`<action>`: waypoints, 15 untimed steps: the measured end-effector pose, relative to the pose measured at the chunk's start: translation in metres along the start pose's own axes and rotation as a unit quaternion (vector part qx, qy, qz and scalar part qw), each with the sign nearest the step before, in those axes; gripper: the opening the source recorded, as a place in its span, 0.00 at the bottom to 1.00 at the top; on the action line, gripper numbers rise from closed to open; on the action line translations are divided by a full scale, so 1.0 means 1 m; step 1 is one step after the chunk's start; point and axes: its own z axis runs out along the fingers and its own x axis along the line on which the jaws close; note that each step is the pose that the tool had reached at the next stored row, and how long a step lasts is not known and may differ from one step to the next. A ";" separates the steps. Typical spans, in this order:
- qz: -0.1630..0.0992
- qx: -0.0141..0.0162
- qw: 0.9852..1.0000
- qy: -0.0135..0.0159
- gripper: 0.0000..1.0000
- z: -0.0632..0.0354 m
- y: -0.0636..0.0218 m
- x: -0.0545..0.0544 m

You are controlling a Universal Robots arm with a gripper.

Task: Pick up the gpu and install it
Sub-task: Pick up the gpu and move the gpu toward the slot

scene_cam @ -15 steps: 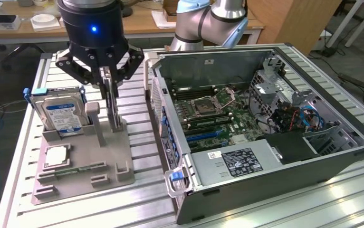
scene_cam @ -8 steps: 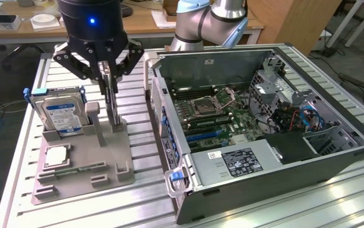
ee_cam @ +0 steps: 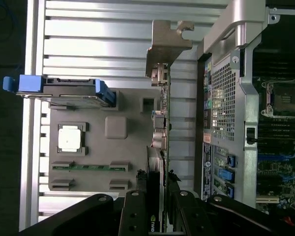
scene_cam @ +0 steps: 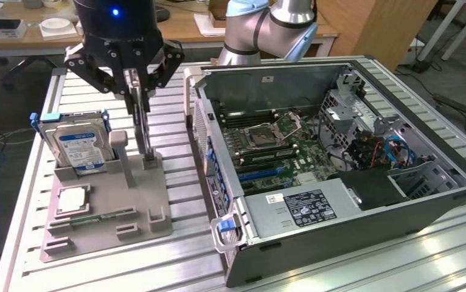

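The gpu (scene_cam: pixel 142 125) stands on edge in the grey holder (scene_cam: pixel 140 204), seen edge-on as a thin card with its lower end at the holder's slot. In the wrist view the gpu (ee_cam: pixel 163 125) runs away from the camera, its silver end bracket (ee_cam: pixel 168 43) at the far end. My gripper (scene_cam: pixel 138 91) hangs directly over the card, and its black fingers (ee_cam: pixel 140 196) press on both faces at the upper edge. The gripper (ee_cam: pixel 157 191) is shut on the card.
A hard drive (scene_cam: pixel 79 146) with a blue label, a CPU (scene_cam: pixel 70 199) and a memory stick (scene_cam: pixel 95 217) share the holder. The open computer case (scene_cam: pixel 216 201) lies at the exterior view's right, its motherboard (scene_cam: pixel 281 146) and blue slots (scene_cam: pixel 257 173) exposed.
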 end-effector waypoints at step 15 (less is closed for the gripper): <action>0.000 -0.002 1.000 0.000 0.26 -0.0253 0.0022 0.000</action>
